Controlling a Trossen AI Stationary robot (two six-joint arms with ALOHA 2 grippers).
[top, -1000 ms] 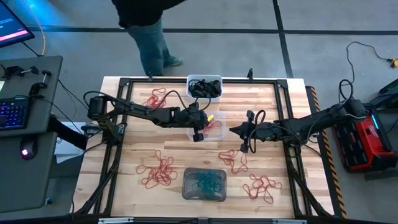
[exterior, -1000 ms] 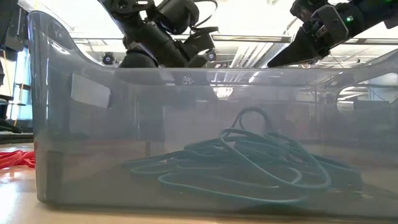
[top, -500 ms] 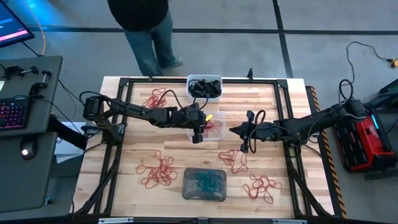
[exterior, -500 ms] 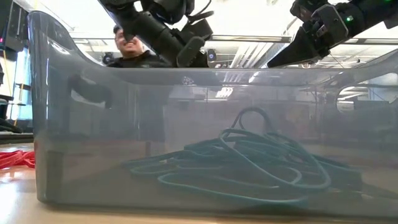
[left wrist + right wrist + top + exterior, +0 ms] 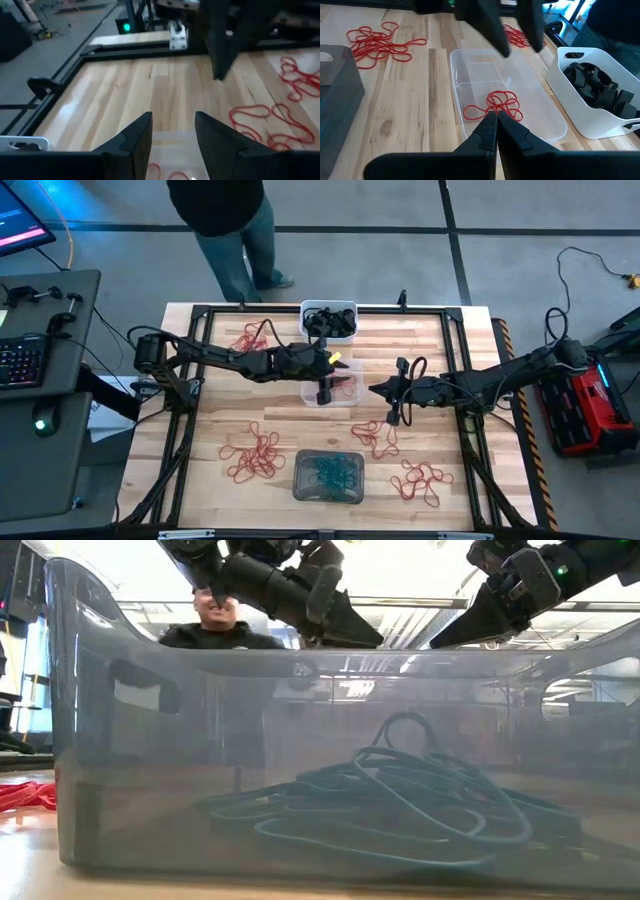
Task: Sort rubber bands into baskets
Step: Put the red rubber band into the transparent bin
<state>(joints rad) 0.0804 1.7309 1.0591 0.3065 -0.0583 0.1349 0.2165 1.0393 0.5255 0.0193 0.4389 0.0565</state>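
Observation:
My left gripper [image 5: 324, 388] hangs open over the clear basket [image 5: 345, 392] at the table's middle, nothing between its fingers [image 5: 172, 135]. Red rubber bands [image 5: 495, 107] lie on that basket's floor. My right gripper [image 5: 372, 388] is shut and hovers just right of the clear basket, its tips [image 5: 496, 116] pointing at it. The white basket [image 5: 328, 320] at the far edge holds black bands. The grey basket [image 5: 328, 476] near the front edge holds teal bands [image 5: 400, 795]. Loose red bands lie on the table in heaps [image 5: 255, 455], [image 5: 250, 338], [image 5: 375, 435], [image 5: 422, 480].
A black frame [image 5: 300, 310] runs around the tabletop. A person [image 5: 225, 220] stands beyond the far edge. Bare wood shows between the baskets and the red heaps. A desk with a keyboard [image 5: 20, 360] stands left of the table.
My left gripper has risen a little over the clear basket and tipped up from pointing steeply down toward level. In the low view its fingers stand farther apart than a second ago. The person behind the table has stepped toward the left.

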